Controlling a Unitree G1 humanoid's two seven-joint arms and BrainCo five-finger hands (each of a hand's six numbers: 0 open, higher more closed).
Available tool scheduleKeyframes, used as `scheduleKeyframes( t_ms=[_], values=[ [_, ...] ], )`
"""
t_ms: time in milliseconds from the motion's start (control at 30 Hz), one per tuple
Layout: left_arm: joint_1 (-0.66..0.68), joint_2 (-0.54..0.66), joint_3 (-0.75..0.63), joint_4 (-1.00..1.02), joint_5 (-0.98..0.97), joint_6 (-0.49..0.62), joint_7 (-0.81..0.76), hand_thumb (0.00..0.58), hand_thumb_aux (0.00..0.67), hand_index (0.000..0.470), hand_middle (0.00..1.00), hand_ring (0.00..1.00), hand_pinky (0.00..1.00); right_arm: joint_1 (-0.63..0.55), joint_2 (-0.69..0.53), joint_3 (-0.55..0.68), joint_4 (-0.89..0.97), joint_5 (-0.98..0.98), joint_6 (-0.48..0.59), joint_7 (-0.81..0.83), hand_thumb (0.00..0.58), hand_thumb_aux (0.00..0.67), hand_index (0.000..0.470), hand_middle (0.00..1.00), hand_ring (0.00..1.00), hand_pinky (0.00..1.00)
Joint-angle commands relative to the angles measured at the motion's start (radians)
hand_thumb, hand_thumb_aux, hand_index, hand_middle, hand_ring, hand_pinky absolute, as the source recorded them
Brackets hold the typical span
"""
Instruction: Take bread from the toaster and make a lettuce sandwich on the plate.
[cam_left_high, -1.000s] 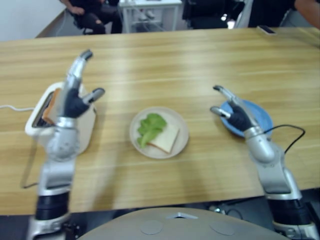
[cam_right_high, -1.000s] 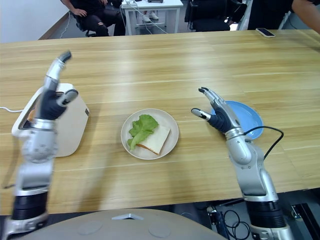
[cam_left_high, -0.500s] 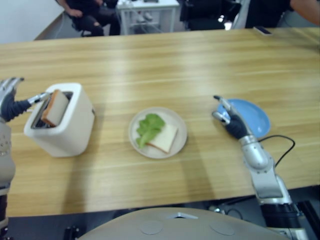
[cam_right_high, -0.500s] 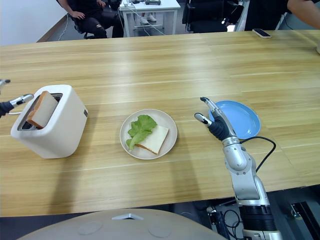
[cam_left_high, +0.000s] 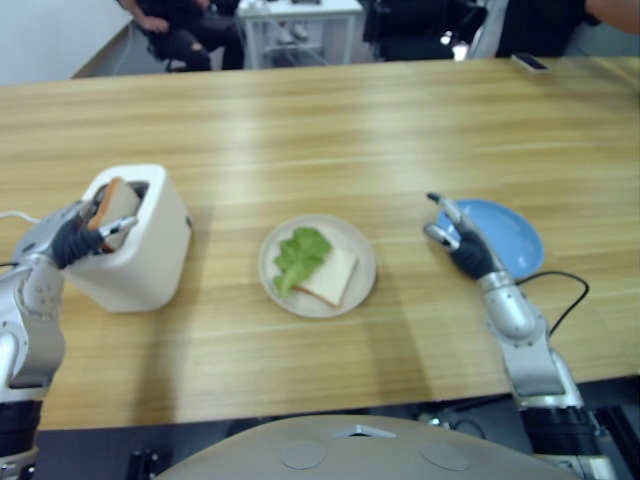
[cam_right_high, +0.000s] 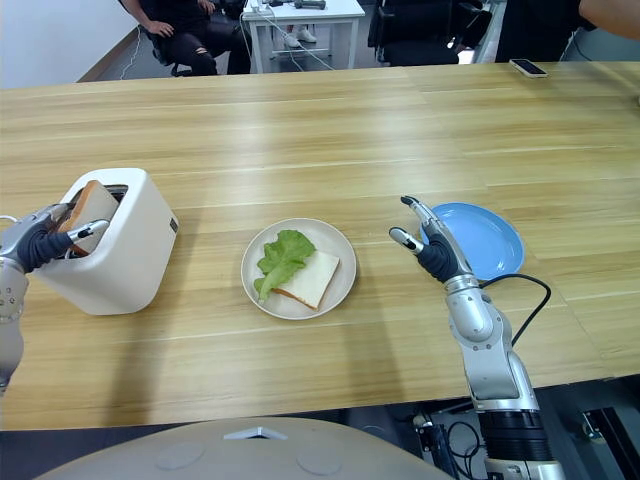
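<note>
In the left eye view, the left hand (cam_left_high: 72, 240) is at the left side of the toaster (cam_left_high: 140, 245), up against the bread slice (cam_left_high: 115, 203) that stands out of the slot. Whether it has a grip on the slice cannot be told. The main risk is the toaster itself. A sideways pull instead of a straight lift could drag or tip it, and its white cord (cam_left_high: 15, 215) trails off to the left just beside that hand, where it could catch. A weak hold could also let the slice fall back into the slot or onto the bench (cam_left_high: 320, 130). The plate (cam_left_high: 366, 262) lies mid-bench, well apart from the toaster. It carries the lower slice (cam_left_high: 338, 278) with the lettuce (cam_left_high: 300, 252) lapped over its left part. If the bread is set down off-centre, it could push the leaf off the plate. The wood between toaster and plate is bare, which gives a free path to the right.

In the right eye view, the right hand (cam_right_high: 433, 255) hovers wide open with nothing in it. It is between the two plates, just beside the left rim of the blue plate (cam_right_high: 490, 235). A black cable (cam_right_high: 525, 290) loops over the near edge close to that arm, so a broad swing might snag it or nudge the blue plate. The toaster stands near the left end of the bench, leaving the left arm little room on that side. The far half of the bench is open, with a phone (cam_right_high: 528, 67) at the far right.
</note>
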Motion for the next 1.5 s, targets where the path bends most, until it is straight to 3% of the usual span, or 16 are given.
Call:
scheduleKeyframes(
  t_ms=[33,67,100,133,600,833,1033,1233,1400,1500],
  values=[
    [0.024,0.014,-0.026,0.028,0.004,0.008,-0.011,0.505,0.428,0.294,0.29,0.29,0.29,0.007,-0.006,0.006,0.002,-0.008,0.001,-0.002,0.0,0.0,0.0,0.0,0.0,0.0],
    [0.028,0.015,-0.026,0.034,0.003,0.01,-0.011,0.58,0.662,0.455,0.57,0.57,0.57,0.008,-0.007,0.005,0.0,-0.008,0.001,-0.002,0.0,0.0,0.0,0.0,0.0,0.0],
    [0.032,0.013,-0.022,0.033,-0.002,0.013,-0.01,0.58,0.67,0.46,0.96,0.96,0.96,0.008,-0.008,0.004,-0.001,-0.008,0.001,0.0,0.0,0.0,0.0,0.0,0.0,0.0],
    [0.034,0.007,-0.014,0.029,-0.009,0.018,-0.006,0.58,0.67,0.46,1.0,1.0,1.0,0.008,-0.009,0.004,-0.001,-0.008,0.001,0.001,0.0,0.0,0.0,0.0,0.0,0.0],
    [-0.062,-0.052,0.124,-0.083,-0.093,0.015,0.158,0.58,0.67,0.46,1.0,1.0,1.0,0.014,-0.009,0.008,0.004,-0.017,0.001,-0.008,0.0,0.0,0.0,0.0,0.0,0.0],
    [-0.155,-0.116,0.305,-0.236,-0.165,-0.202,0.416,0.58,0.67,0.46,1.0,1.0,1.0,0.015,-0.009,0.014,0.014,-0.025,-0.002,-0.016,0.0,0.0,0.0,0.0,0.0,0.0],
    [-0.192,-0.171,0.379,-0.334,-0.269,-0.303,0.469,0.58,0.67,0.46,1.0,1.0,1.0,0.017,-0.003,0.023,0.028,-0.039,-0.005,-0.03,0.0,0.0,0.0,0.0,0.0,0.0],
    [-0.247,-0.292,0.262,-0.409,-0.478,-0.285,0.409,0.58,0.67,0.46,1.0,1.0,1.0,0.017,-0.001,0.031,0.037,-0.036,-0.004,-0.039,0.0,0.0,0.0,0.0,0.0,0.0],
    [-0.265,-0.5,0.062,-0.358,-0.707,-0.147,0.342,0.58,0.67,0.46,1.0,1.0,1.0,0.016,0.004,0.033,0.043,-0.033,-0.004,-0.046,0.0,0.0,0.0,0.0,0.0,0.0],
    [-0.245,-0.584,-0.045,-0.324,-0.703,-0.093,0.345,0.58,0.67,0.46,1.0,1.0,1.0,0.009,0.006,0.039,0.053,-0.032,-0.004,-0.047,0.0,0.0,0.0,0.0,0.0,0.0]
  ],
)
